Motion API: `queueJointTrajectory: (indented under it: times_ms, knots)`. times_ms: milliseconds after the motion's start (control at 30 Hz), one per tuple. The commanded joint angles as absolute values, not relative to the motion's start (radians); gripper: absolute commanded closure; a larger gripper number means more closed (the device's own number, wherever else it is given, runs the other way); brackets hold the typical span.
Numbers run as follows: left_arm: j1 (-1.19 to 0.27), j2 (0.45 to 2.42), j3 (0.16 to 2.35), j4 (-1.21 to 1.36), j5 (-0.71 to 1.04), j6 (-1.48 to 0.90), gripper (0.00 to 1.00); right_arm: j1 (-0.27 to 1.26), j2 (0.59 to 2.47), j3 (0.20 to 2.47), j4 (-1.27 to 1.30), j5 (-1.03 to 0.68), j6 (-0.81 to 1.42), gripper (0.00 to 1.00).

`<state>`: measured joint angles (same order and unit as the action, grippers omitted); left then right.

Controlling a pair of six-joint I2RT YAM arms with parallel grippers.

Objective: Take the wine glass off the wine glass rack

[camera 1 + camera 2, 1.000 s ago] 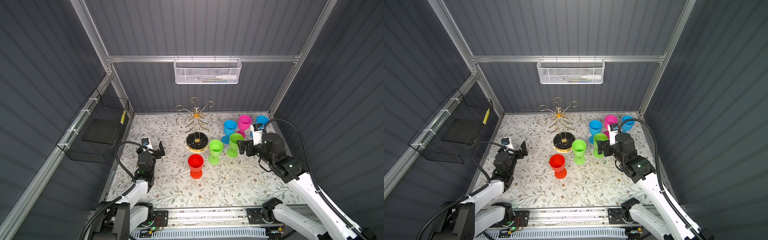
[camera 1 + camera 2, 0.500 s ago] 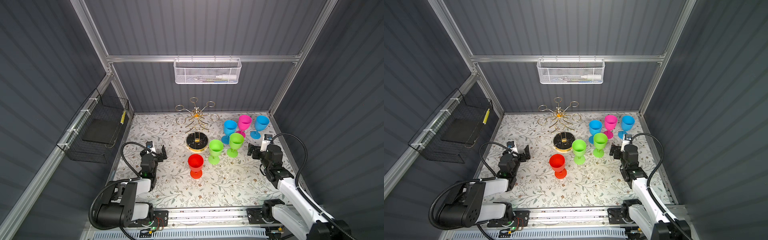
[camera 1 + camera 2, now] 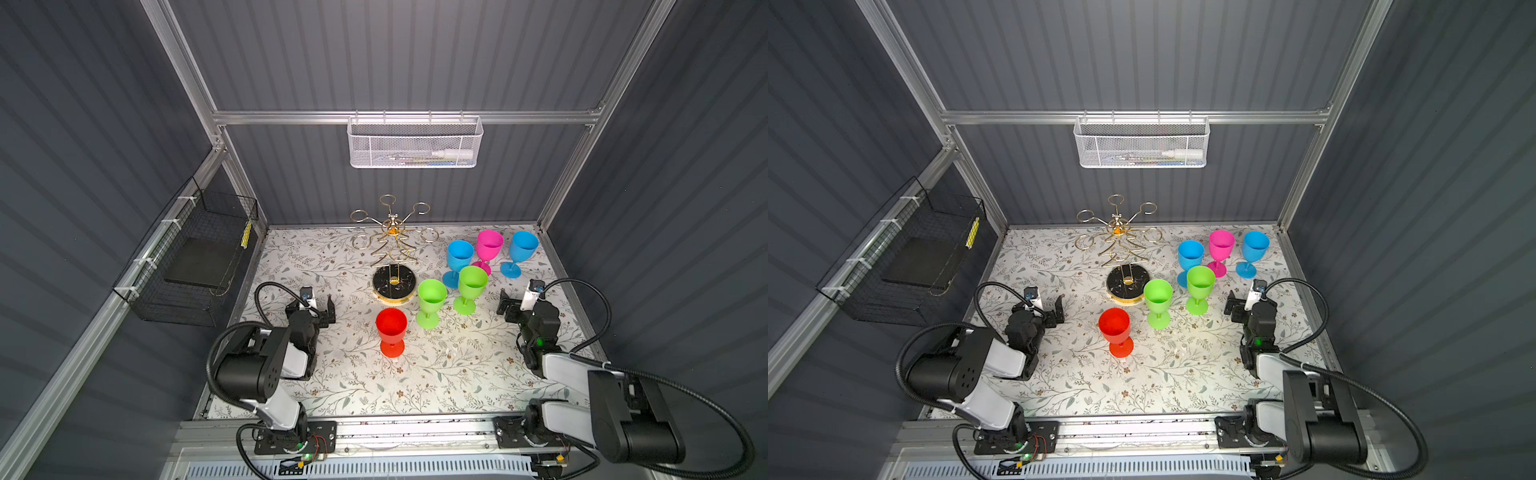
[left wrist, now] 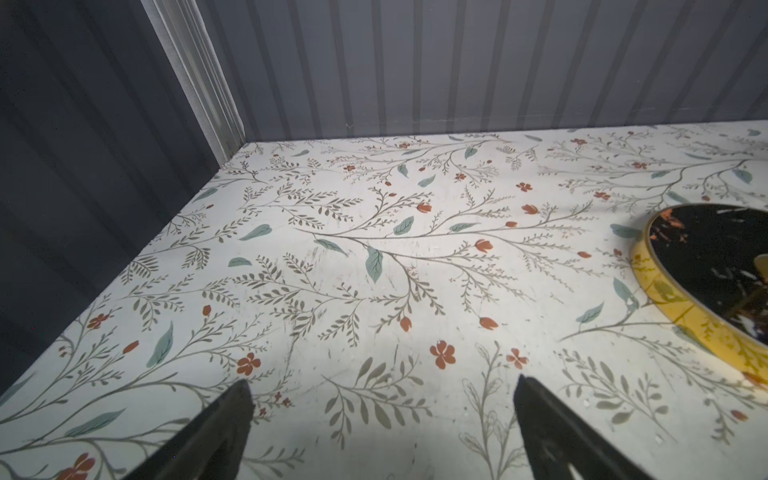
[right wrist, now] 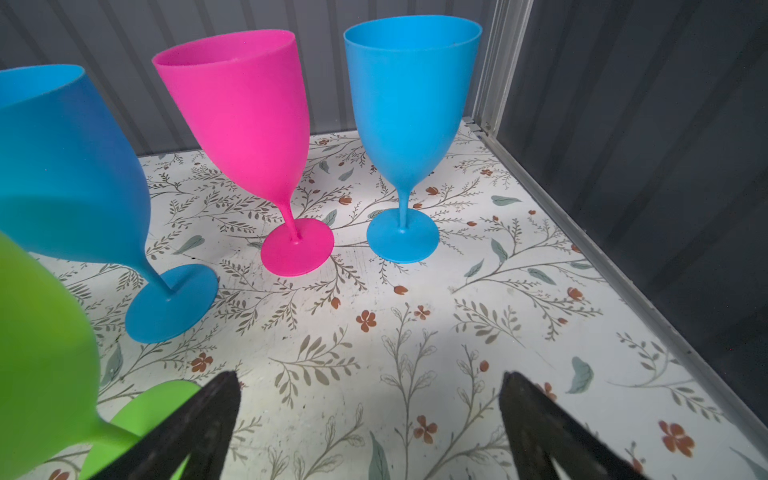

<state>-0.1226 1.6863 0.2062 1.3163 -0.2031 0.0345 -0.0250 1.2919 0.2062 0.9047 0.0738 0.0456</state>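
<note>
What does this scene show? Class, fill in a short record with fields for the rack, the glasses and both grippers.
wine glass rack: bare, no glass on its rings
glasses: six, all upright on the table
colours: red glass, two green glasses, two blue glasses, pink glass
left gripper: open, empty
right gripper: open, empty, facing pink glass and blue glasses

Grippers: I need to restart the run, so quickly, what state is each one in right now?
Left gripper: open, holding nothing.
Right gripper: open, holding nothing.
</note>
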Motion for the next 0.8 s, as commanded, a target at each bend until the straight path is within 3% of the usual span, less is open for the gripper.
queueJointTrajectory:
  times_ms: [0,133,467,767]
  knots:
    - [-0.118,1.765,0.190,1.526,-0.224,0.061,0.00,-0.029,1.383,0.166,1.210,0.024,0.016,0.01]
    - [-0.118,1.757,0.218,1.460,-0.219,0.066,0.00,-0.029,1.510,0.137,1.407,0.014,0.011,0.01]
    - [-0.118,1.755,0.219,1.452,-0.258,0.051,0.00,-0.024,1.454,0.254,1.102,0.034,0.015,0.01]
    - [-0.122,1.757,0.215,1.462,-0.279,0.047,0.00,-0.018,1.456,0.206,1.193,-0.039,-0.019,0.01]
